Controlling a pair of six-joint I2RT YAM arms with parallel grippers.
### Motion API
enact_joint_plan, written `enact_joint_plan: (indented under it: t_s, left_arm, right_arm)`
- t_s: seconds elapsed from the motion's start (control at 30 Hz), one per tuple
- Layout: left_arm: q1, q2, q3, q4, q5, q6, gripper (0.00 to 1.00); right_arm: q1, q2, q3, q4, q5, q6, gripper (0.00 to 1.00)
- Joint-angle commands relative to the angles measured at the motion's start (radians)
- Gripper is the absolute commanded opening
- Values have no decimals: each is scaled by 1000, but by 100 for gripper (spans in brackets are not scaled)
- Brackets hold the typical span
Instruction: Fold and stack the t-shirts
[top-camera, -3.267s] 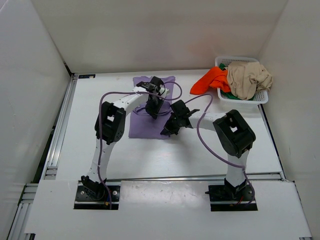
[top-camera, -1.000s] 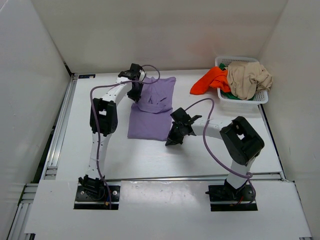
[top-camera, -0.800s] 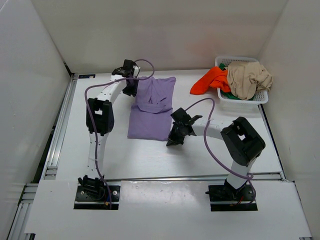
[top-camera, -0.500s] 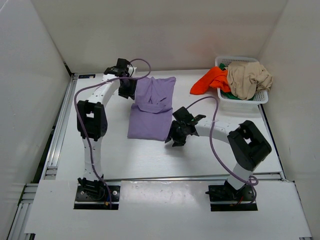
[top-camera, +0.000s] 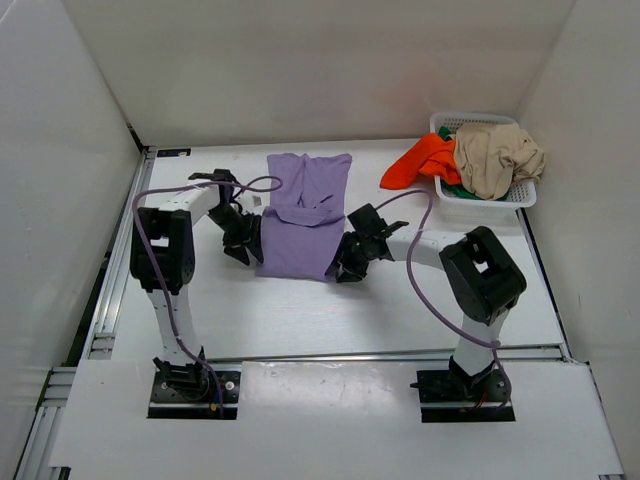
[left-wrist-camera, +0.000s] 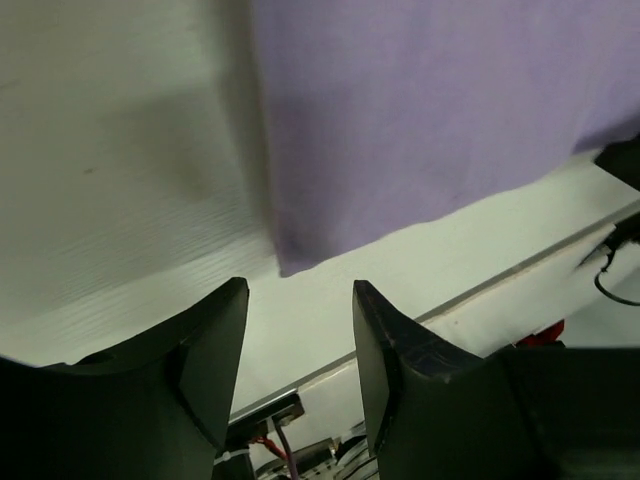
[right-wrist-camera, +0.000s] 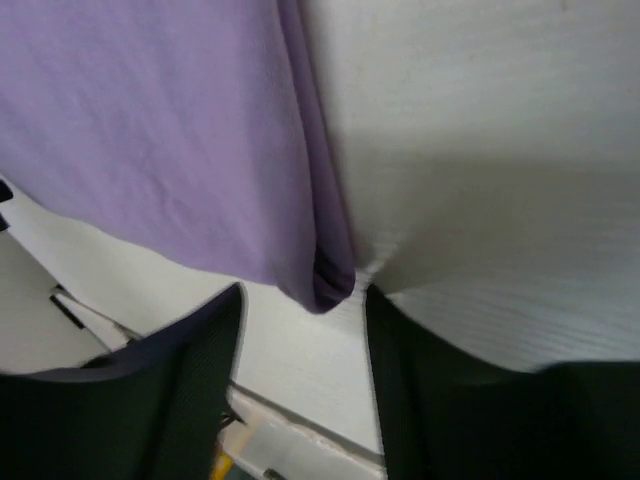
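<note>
Your left gripper (left-wrist-camera: 300, 292) has its jaws spread with nothing between them. The near left corner of the lavender purple cloth t-shirt (left-wrist-camera: 420, 110) lies just past the gap, flat on the white table (left-wrist-camera: 120, 230). Your right gripper (right-wrist-camera: 303, 296) is spread too. The shirt's near right corner, a doubled and slightly rolled edge, sits right at the mouth of its jaws but is not pinched.

In the overhead view the two grippers flank the shirt's near hem, one at each corner. The shirt lies lengthwise in the middle of the table as a long narrow panel, with a loose flap across its far half.

Well apart at the far right corner stands the white plastic mesh basket (top-camera: 487, 206). The beige tan t-shirt (top-camera: 497, 155) is heaped on top and the green t-shirt (top-camera: 452, 187) barely shows beneath it. The bright orange-red t-shirt (top-camera: 418, 162) spills over the basket's left rim.

Expect the lavender cloth to be light, thin and limp. It will probably sag between your grips, slide easily on the smooth table, and let its layers part. Take it at both near corners, deep enough to catch every layer. On the right, get under the rolled edge. Lift both sides evenly so the hem doesn't skew.
</note>
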Motion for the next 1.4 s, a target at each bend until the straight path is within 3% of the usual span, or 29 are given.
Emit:
enact_joint_plan:
  t_s: [0.0, 0.17, 0.2, 0.27, 0.3, 0.37, 0.47, 0.67, 0.9, 0.97, 1.03, 1.17, 1.2, 1.23, 1.27, 1.37]
  left_arm:
    - [-14, -29, -20, 50, 105, 1, 57]
    - [-34, -9, -61, 73, 116, 1, 55]
    - [-34, 0, -78, 73, 116, 1, 48]
    - [-34, 13, -91, 98, 105, 1, 36]
    - [-43, 13, -100, 98, 93, 1, 23]
    - [-43, 25, -100, 122, 70, 1, 10]
    - [-43, 34, -100, 122, 27, 1, 10]
    - [-43, -119, -244, 122, -85, 1, 10]
    - [-182, -358, -426, -26, -173, 1, 10]
    - [-239, -403, -469, -65, -199, 1, 31]
    - [-299, -478, -480, -106, -261, 1, 43]
    - [-451, -614, -419, -102, -468, 1, 50]
    - [-495, -633, -393, -85, -520, 1, 56]
    - [-543, -644, -364, -65, -630, 1, 58]
    - [-628, -644, -306, -13, -681, 1, 60]
    - [-733, -576, -224, 76, -808, 1, 63]
  right_arm:
    - [7, 35, 5, -3, 9, 25, 47]
    - [7, 46, 14, 7, 0, 25, 17]
    - [7, 46, 14, 7, 0, 25, 9]
    - [7, 37, -6, 7, 10, 25, 3]
    - [7, 37, -6, 7, 20, 25, 0]
    - [7, 27, -17, 7, 20, 25, 0]
    - [7, 17, -28, 7, 20, 25, 0]
    - [7, -127, -144, -50, 29, -37, 0]
    - [65, -351, -314, -156, 4, -142, 0]
    - [83, -420, -350, -177, -5, -161, 0]
    - [94, -486, -415, -178, -41, -173, 0]
    - [94, -557, -521, -178, -88, -193, 0]
    - [94, -557, -535, -178, -101, -193, 0]
    - [94, -569, -548, -178, -101, -204, 0]
    - [94, -578, -557, -178, -101, -204, 0]
    - [94, -578, -566, -178, -101, -230, 0]
